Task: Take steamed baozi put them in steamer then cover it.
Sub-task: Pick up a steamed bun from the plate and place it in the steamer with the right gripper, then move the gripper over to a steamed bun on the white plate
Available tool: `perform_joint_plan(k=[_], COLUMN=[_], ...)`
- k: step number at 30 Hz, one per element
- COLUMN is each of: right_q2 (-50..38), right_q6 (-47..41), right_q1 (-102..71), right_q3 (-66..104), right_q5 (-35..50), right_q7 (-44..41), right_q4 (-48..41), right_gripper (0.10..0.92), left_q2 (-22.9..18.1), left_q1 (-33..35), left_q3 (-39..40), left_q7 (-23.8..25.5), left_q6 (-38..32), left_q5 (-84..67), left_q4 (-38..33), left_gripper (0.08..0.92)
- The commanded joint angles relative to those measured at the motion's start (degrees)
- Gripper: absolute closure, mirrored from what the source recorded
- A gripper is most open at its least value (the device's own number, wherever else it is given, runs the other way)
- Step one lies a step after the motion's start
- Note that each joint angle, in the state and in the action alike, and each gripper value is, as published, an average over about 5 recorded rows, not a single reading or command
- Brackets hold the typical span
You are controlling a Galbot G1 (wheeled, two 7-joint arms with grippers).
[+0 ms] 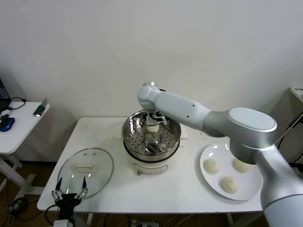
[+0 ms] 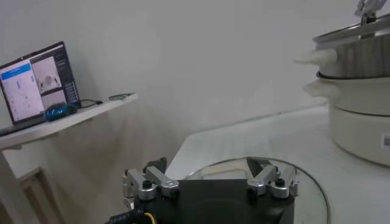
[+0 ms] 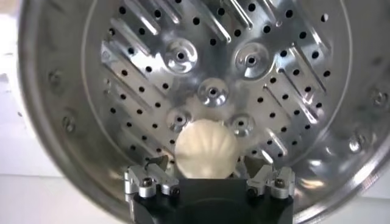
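A: Right gripper (image 1: pixel 152 124), centre of the head view, reaching over the steamer (image 1: pixel 130 137). Jaws spread wide, gripping nothing.
B: Confirmed from the right wrist view. One baozi (image 3: pixel 206 151) sitting on the perforated basket floor (image 3: pixel 256 91), between the spread fingers (image 3: pixel 149 181), low in the frame. Contact between fingers and bun unclear.
A: Same bun (image 1: pixel 152 128) just visible in the head view, inside the back half of the pot, under the gripper.
B: Other three baozi (image 1: pixel 211 166) on the white plate (image 1: pixel 206 185), lower right of the head view, well apart from the steamer.
A: Glass lid (image 1: pixel 102 158) flat on the white table (image 1: pixel 161 191), lower left, beside the steamer.
B: Left gripper (image 1: pixel 69 191) at the bottom left edge of the head view, near the lid's front rim. Jaws wide apart, empty.
A: Left wrist view: lid (image 2: pixel 308 182) just beyond the fingers (image 2: pixel 271 181), steamer (image 2: pixel 359 58) at upper right, laptop (image 2: pixel 39 82) on a side table (image 2: pixel 73 119) at upper left.
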Motion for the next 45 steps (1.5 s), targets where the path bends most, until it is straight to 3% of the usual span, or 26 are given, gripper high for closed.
perform_joint_plan(k=[1,8,12,17,21,25,33,45], right_q2=[-7.2,-22.1,-30.7,-40.3,-45.3,-47.1,-45.9,-40.6], right_q6=[-5.6,-29.9,-44.1,-54.9,-57.1,-55.5,-53.4,-52.4], right_q1=[11.6,22.1,21.8,16.1,9.2,4.0,-10.5,-16.5], right_q3=[-5.7,-20.6,-21.7,-18.6,-15.2,-14.6,-5.2,-1.9], right_q5=[18.8,51.4,61.3,70.2,67.7,60.2,48.8,47.2], right_q7=[-0.6,6.1,4.1,4.0,2.7,0.2,-0.2,0.7], right_q4=[4.7,15.3,20.0,23.1,23.1,21.9,17.5,14.9], right_gripper=[0.203,0.203,0.203,0.203,0.203,0.203,0.203,0.203], left_q2=[0.1,0.6,0.5,0.5,0.8,1.0,1.5,1.1], left_q1=[0.0,0.5,0.3,0.4,1.1,1.7,0.7,0.8], left_q3=[0.1,0.5,1.0,1.0,0.8,0.5,0.5,0.3], left_q7=[0.0,1.5,2.2,2.2,2.0,1.3,-5.2,-6.1], left_q6=[0.2,-0.3,-0.3,-0.1,-0.2,0.0,1.4,1.9], left_q5=[0.2,0.4,0.9,0.9,0.8,0.8,-0.7,-0.5], left_q4=[-0.7,-1.2,-1.7,-2.3,-2.5,-2.8,-3.6,-2.7], left_gripper=[0.177,0.177,0.177,0.177,0.177,0.177,0.177,0.177])
